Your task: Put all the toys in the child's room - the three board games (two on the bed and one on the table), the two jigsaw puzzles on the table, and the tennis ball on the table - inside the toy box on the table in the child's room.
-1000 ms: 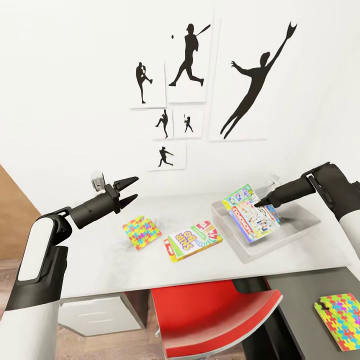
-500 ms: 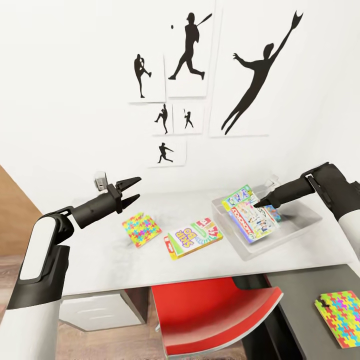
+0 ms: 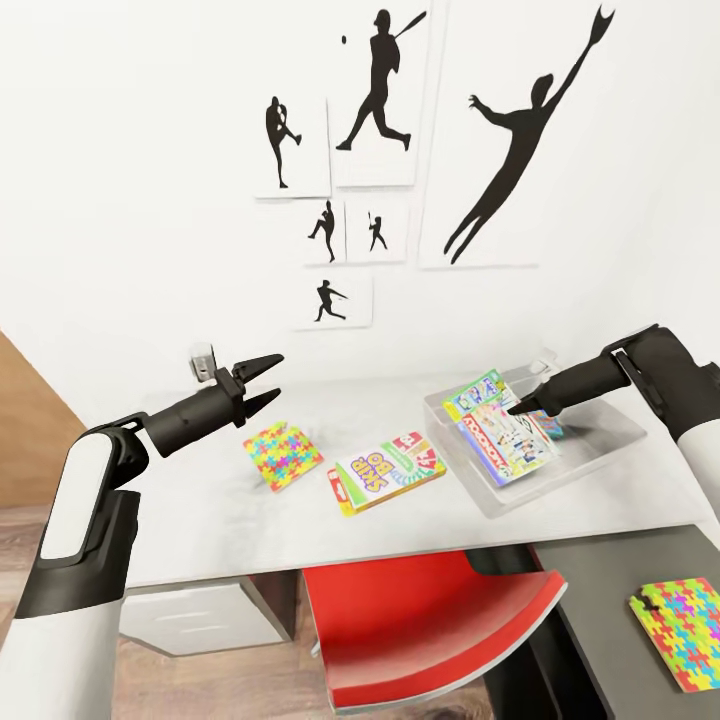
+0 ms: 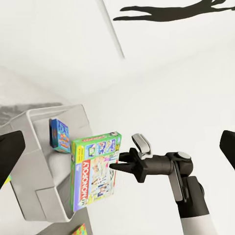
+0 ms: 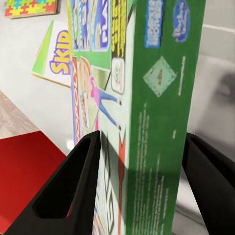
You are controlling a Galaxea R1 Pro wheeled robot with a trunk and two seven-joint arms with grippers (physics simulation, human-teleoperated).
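A Monopoly box [image 3: 503,443] leans tilted in the grey toy box [image 3: 600,440]; Skip-Bo box [image 3: 388,471] and puzzle [image 3: 282,453] lie flat on the desk [image 3: 200,530].

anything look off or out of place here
One jigsaw puzzle lies off the white table, on a dark surface at the lower right. The Monopoly box sits tilted in the toy box, between the right end effector fingers. Otherwise nothing looks spilled or damaged.

Multicolour jigsaw puzzle [image 3: 283,455] w/ interlocking pattern, green Monopoly box [image 3: 500,440], light-grey toy box [image 3: 600,440], red chair [image 3: 430,630].
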